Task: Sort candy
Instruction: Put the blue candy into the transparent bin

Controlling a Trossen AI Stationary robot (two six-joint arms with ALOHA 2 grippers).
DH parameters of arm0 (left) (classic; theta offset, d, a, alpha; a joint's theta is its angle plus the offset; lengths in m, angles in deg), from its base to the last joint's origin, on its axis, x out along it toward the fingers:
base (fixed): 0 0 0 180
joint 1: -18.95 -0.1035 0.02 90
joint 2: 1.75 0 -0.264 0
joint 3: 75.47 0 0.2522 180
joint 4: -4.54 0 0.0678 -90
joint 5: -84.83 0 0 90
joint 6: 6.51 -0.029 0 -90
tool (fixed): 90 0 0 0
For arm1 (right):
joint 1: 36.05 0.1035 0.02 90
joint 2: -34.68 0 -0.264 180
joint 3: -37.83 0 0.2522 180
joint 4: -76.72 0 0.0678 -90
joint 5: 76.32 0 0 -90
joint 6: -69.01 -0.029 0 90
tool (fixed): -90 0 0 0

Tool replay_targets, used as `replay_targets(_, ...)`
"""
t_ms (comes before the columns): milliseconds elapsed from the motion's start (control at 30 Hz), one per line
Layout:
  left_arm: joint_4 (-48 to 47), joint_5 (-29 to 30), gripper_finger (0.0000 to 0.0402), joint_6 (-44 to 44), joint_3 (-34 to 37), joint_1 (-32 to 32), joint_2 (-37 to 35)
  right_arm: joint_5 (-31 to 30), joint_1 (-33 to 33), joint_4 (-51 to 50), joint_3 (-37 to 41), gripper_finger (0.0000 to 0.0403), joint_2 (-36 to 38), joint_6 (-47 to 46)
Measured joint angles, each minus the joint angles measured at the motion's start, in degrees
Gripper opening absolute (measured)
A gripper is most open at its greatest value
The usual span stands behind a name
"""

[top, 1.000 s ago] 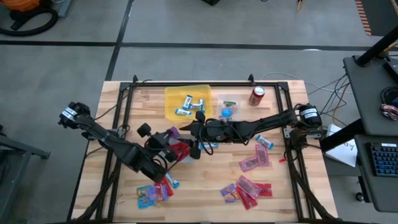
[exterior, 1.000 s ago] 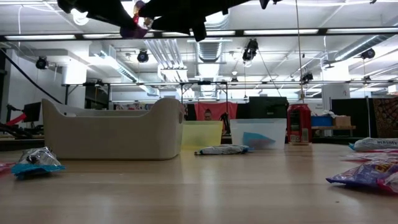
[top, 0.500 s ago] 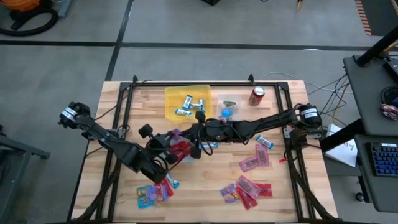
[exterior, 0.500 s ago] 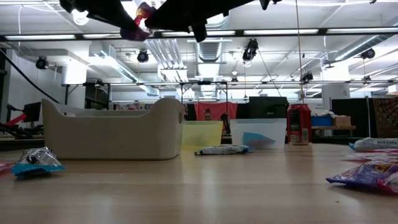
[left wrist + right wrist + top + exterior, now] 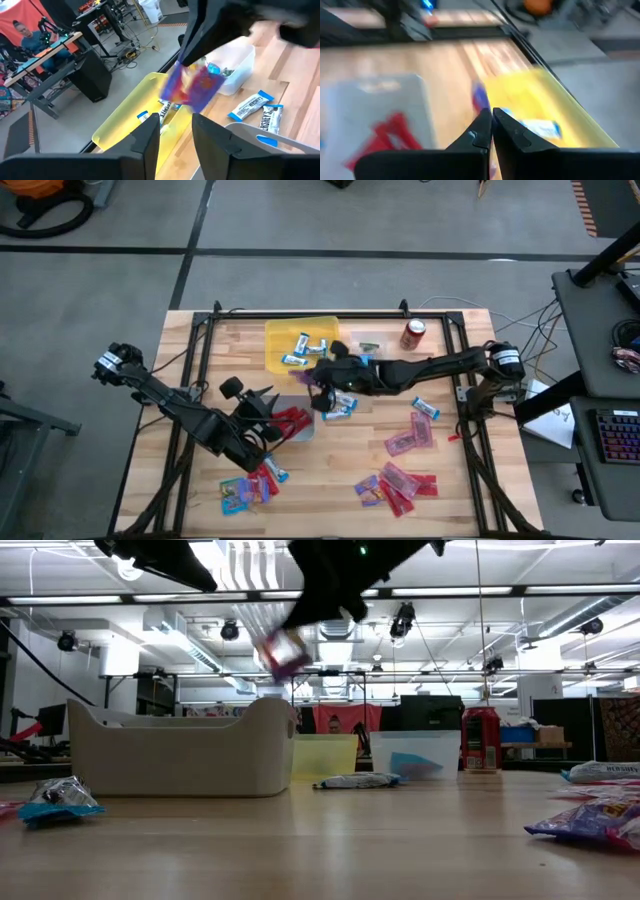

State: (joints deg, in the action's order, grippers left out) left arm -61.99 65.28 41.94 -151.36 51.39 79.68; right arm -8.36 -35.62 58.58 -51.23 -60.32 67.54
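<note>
Candy packet (image 5: 192, 87), apparently passed from left end effector (image 5: 175, 131) to right.

A red soda can (image 5: 413, 333) stood upright near the table's far edge (image 5: 440, 313), just right of a small clear tub (image 5: 366, 352).

FREE: bare table (image 5: 345, 450) centre-front | BLOCKED: yellow bin (image 5: 300, 345) and red can (image 5: 413, 333) at back; white bin (image 5: 295, 423) mid-left; candy (image 5: 400, 485) scattered front-right | right pincer (image 5: 322, 393) spans the middle
</note>
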Motion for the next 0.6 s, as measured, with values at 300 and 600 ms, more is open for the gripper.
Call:
replay_targets(300, -1.25, -0.01, 0.0112, 0.09, 0.00, -0.04, -0.17, -6.21, -6.82, -16.70, 0.00, 0.0008, 0.96, -4.50)
replay_targets(600, -2.89, -4.50, 0.0110, 0.04, 0.00, -0.04, -0.80, 10.87, -10.71, -19.41, 0.02, 0.0009, 1.04, -5.11)
